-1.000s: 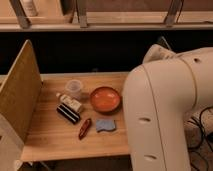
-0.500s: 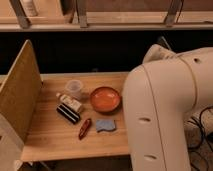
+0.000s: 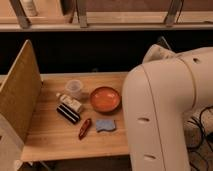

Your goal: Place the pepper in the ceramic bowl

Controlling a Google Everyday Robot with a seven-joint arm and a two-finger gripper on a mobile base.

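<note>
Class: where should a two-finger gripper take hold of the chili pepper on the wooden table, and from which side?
Grip the pepper across its middle, from straight above. It lies flat and slim, so jaws can close across its narrow width, into the gaps beside the striped block and blue sponge. The gripper is out of view; only the white arm shows.

My tool is out of sight, somewhere behind or beyond my own white arm (image 3: 165, 115). That arm runs off the right and bottom of the view and hides the worktop's (image 3: 50, 140) right edge and both right corners. The board (image 3: 17, 100) along the left edge is cropped. The small bottle's (image 3: 70, 102) label is too blurred to read.
</note>
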